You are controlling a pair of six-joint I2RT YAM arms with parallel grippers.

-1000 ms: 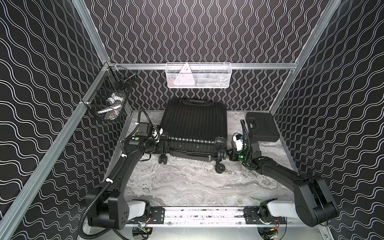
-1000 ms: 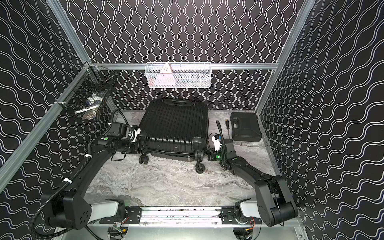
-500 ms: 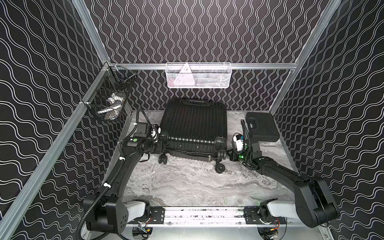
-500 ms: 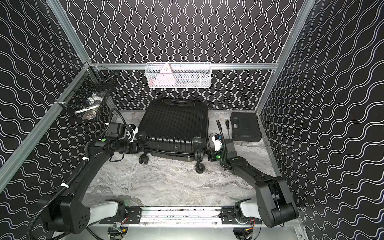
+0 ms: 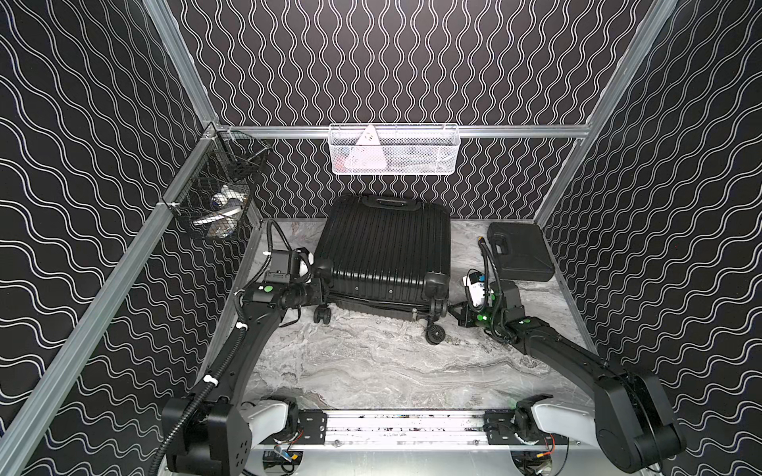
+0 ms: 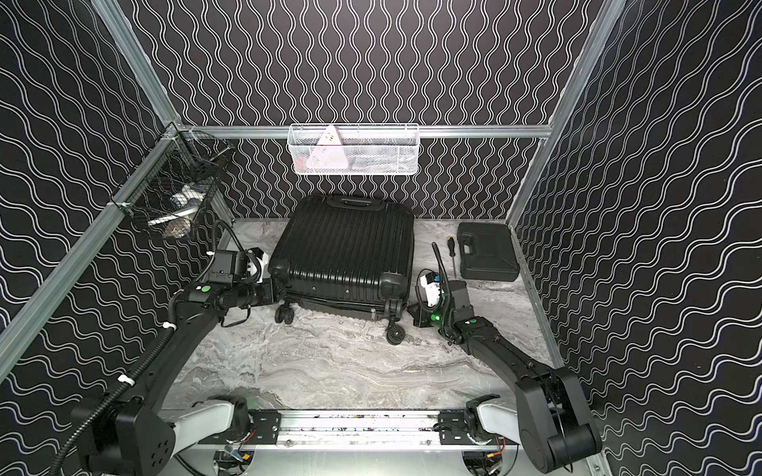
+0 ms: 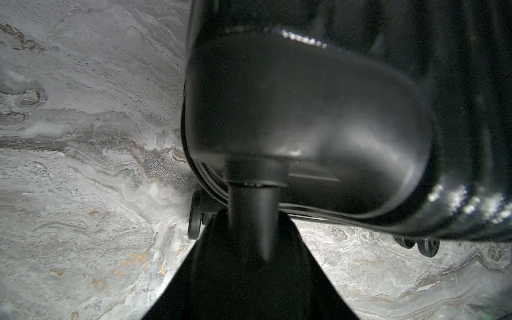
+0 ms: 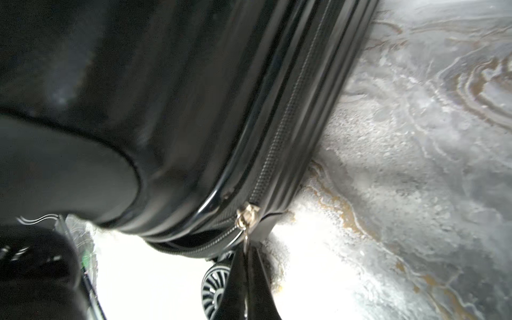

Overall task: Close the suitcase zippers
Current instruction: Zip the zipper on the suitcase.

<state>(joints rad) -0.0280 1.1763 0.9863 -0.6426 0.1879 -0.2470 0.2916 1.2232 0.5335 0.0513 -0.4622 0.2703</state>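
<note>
The black ribbed suitcase (image 5: 383, 251) (image 6: 344, 247) lies flat at the back of the marble table. My left gripper (image 5: 319, 288) (image 7: 249, 224) is at its near-left corner, shut on the leg of a caster wheel (image 7: 256, 199). At the near-right corner my right gripper (image 5: 457, 309) (image 8: 246, 249) is shut on the pull hanging from the silver zipper slider (image 8: 246, 216). Beyond the slider the zippers' track (image 8: 288, 116) is closed. On the slider's other side a dark gap (image 8: 194, 241) shows between the shells.
A flat black tool case (image 5: 519, 251) lies at the back right with a screwdriver (image 6: 451, 251) beside it. A white wire basket (image 5: 393, 150) hangs on the back wall and a black one (image 5: 218, 198) on the left wall. A caster wheel (image 5: 435, 334) stands near my right gripper.
My left wrist has shifted slightly at the suitcase's near-left corner and its jaws have narrowed onto the wheel leg. The right arm has shifted slightly too, and the suitcase has hardly moved.
</note>
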